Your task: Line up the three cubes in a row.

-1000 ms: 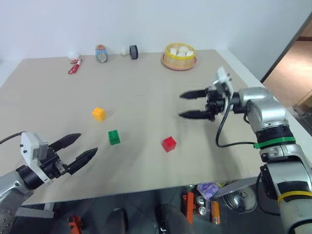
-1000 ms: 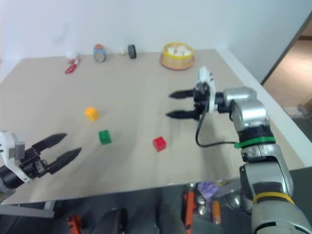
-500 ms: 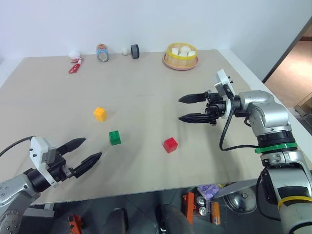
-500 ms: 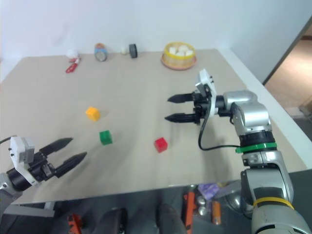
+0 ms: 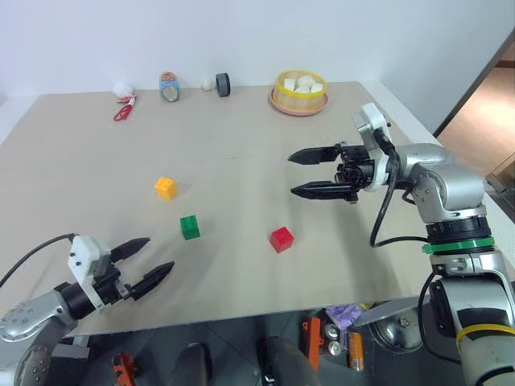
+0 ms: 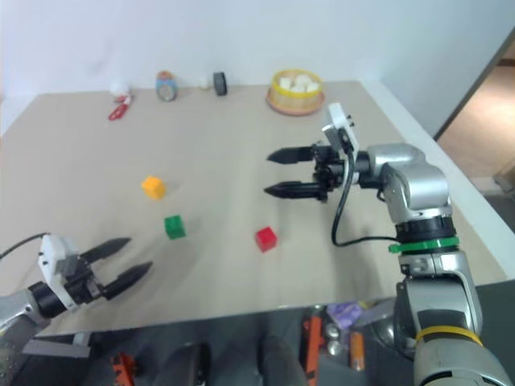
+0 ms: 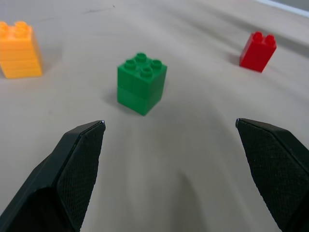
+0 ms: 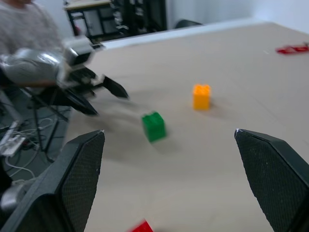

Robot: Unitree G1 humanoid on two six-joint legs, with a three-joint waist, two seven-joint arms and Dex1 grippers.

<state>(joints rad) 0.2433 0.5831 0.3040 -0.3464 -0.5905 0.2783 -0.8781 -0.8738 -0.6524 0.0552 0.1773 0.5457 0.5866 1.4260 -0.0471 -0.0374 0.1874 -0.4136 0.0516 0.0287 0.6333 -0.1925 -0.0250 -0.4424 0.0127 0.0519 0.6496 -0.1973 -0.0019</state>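
- Yellow bowl [image 5: 298, 97] sits at the far edge of the worktop [image 5: 233, 145], with a few white lumps [image 5: 301, 82] in it — round bowl, ribbed-looking wall.
- The three cubes are studded plastic blocks, all apart from one another on the bare tan worktop: orange cube [image 5: 165, 188] farthest back and to the left, green cube [image 5: 190, 227] nearer and a bit right of it, red cube [image 5: 281, 239] further right, near the front edge.
- Not in a row yet, more of a bent line.
- Left gripper [image 5: 150, 262] hangs low by the front left edge, jaws spread wide with nothing in them, pointing toward the green cube.
- Right gripper [image 5: 300, 173] hovers above the worktop beyond the red cube, pointing left, jaws also released and empty.
- Along the far edge: red scissors [image 5: 123, 112], a small can [image 5: 168, 88], a white ball [image 5: 207, 84] and a dark tape roll [image 5: 221, 84].
- Left wrist view gets the close-up — four round studs on the green cube, ridged sides on the orange one, cross-hatched texture on the black fingers [image 7: 77, 159].
- Right wrist view looks back across the worktop and catches the left gripper from the front, plus a person in a light sweater [image 8: 24, 29] and dark shelves behind.
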